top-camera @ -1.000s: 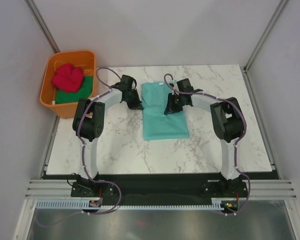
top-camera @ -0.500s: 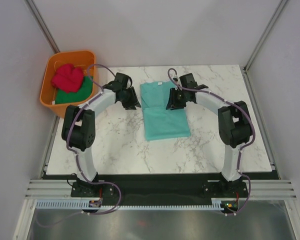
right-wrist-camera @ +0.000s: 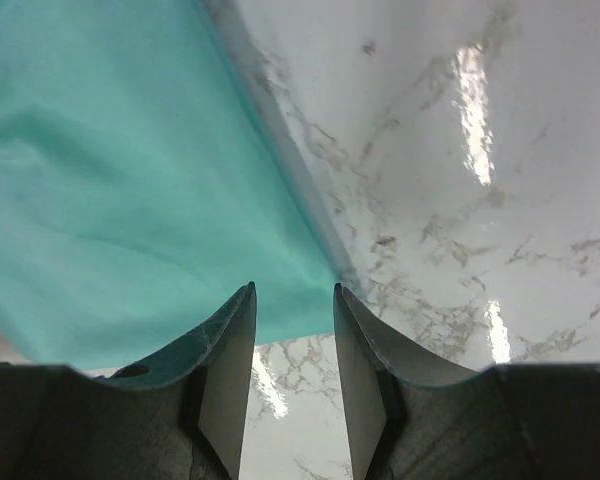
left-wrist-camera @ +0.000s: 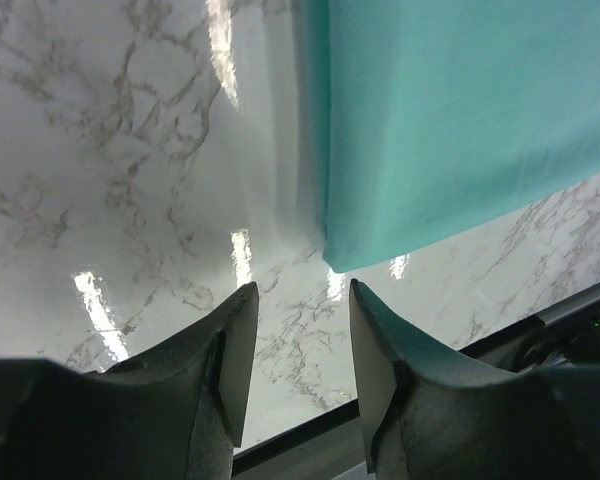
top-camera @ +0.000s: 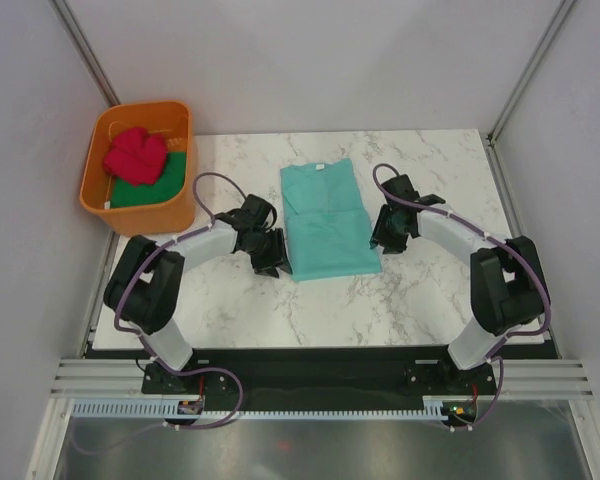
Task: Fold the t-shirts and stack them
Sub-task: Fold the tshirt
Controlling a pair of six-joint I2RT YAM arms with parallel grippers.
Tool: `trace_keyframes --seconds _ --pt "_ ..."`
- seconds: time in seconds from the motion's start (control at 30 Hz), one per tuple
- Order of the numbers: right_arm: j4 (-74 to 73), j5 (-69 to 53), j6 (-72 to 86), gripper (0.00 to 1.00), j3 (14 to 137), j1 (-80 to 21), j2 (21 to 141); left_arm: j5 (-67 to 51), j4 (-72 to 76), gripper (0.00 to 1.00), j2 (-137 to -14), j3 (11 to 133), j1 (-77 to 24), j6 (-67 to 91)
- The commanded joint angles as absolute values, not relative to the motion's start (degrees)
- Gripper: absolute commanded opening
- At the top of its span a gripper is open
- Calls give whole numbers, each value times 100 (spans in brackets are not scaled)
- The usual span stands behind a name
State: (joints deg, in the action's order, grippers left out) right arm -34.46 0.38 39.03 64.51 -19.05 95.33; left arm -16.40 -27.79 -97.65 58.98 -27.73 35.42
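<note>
White marble tabletop (top-camera: 430, 300) in a grey-walled cell, arm bases at the near edge. Mid-table lies the teal t-shirt (top-camera: 325, 215), flat, folded to a narrow rectangle, long axis running near-to-far, collar at the far end, hem at the near end. Low beside its near-left corner sits the left gripper (top-camera: 270, 262); low beside its right edge, close to the near-right corner, sits the right gripper (top-camera: 388, 238). The left arm is closer to its own corner than the right arm is.

Left wrist view: jaws part-open, nothing between them, shirt corner just ahead and a bit right, not touching. Right wrist view: jaws part-open, empty, shirt corner just ahead of the gap, cloth spreading off left.

At the far-left corner the pinkish-red t-shirt (top-camera: 137, 155) is bunched on the dark green t-shirt (top-camera: 152, 190) inside the orange tub (top-camera: 98, 200), well apart from both grippers, left arm nearer.

Judgement: looks set for a last fold of the teal one, hem toward collar, both grippers closing on the near corners; risk is pinching only the top layer
</note>
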Motion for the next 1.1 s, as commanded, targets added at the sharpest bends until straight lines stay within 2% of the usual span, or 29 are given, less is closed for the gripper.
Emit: trace_keyframes --seconds 0.0,0.3,0.47,0.57,0.67,0.7,0.77,0.93,1.07 --pt "-3481 492 4412 45 6188 -1907 9264 -1977 -2251 50 -9334 5608 -2707 3832" --pt "-3200 694 5018 46 5564 -1890 8912 -2110 -1758 51 -9544 5309 -2786 4184" --pt "-2927 651 5142 46 5397 -1898 8965 -2101 -1688 48 -9808 5335 -2812 4245" --pt "-2672 510 5168 46 5239 -1898 9000 -2066 -1687 40 -9852 5317 -2839 4254" --pt "-2584 431 5177 46 5124 -1898 9061 -2074 -1679 22 -9870 5274 -2848 4263" --pt "-2540 405 5185 46 5037 -1890 9062 -2083 -1679 12 -9870 5239 -2848 4271" --pt "-2479 326 5186 44 4940 -1898 9035 -2074 -1679 3 -9835 5168 -2856 4280" --pt "-2356 246 5194 41 4632 -1916 8877 -1943 -1696 2 -9677 5001 -2856 4280" --pt "-2285 264 5229 29 4474 -1942 8710 -1855 -1740 2 -9607 4843 -2856 4236"
